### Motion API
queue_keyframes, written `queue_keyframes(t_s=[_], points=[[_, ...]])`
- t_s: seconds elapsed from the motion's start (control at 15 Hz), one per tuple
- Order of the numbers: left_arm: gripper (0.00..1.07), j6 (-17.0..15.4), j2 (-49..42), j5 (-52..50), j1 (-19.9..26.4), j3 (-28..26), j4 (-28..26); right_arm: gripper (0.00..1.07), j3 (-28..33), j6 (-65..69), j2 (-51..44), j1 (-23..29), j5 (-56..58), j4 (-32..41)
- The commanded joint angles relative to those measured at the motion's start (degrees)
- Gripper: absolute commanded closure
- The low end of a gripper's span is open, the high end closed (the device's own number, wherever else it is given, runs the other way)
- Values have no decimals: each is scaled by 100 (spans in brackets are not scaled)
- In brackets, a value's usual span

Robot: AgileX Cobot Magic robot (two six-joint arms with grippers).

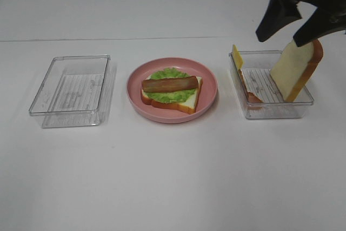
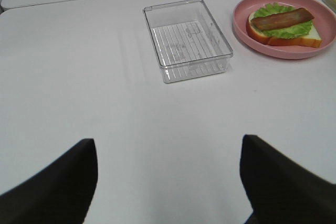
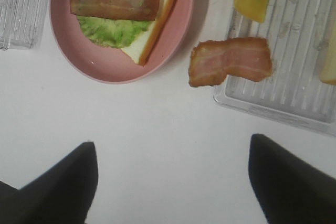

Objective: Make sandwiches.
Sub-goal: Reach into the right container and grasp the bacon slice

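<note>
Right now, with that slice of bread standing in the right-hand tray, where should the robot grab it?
Probably by its upper crust edge, from straight above. The bread slice stands on edge, tilted, in the clear tray, so its top rises above the rim with both flat faces free. The open right end effector hangs above it and could pinch those faces.

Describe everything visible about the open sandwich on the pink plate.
The open sandwich is a toy-like stack: one white bread slice with orange-brown crust lying flat, ruffled green lettuce on it, and a brown bacon strip laid across the top. No top slice or cheese yet. It sits inside the round pink plate, with nothing else touching it.
</note>
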Motion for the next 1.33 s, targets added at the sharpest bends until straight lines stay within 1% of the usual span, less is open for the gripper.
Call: queue_keyframes(t_s=[0.07,0.2,0.27,0.4,0.47,0.67,1.0,1.27,1.33], points=[[34,-11,-132,-69,-11,6,17,33,-487,676,487,481,275,-539],[34,-11,-132,-69,-11,6,17,33,-865,1031,871,710,625,-842],[34,-11,-132,-69,-11,6,17,33,-1289,1255,1404,819,951,-1003],[34,-11,-132,-69,-11,6,17,33,-1570,1289,1770,819,1008,-1037],[34,-11,-132,-69,-11,6,17,34,-1822,1289,2103,814,1008,-1152],[34,-11,-132,-69,-11,6,17,38,-2097,1478,2544,814,997,-1593],[34,-11,-132,-69,-11,6,11,44,-2131,1518,2853,814,785,-1627],[34,-11,-120,-69,-11,6,11,59,-2126,1518,2974,814,733,-1627],[34,-17,-126,-69,-11,6,11,69,-2126,1518,2974,814,733,-1627]])
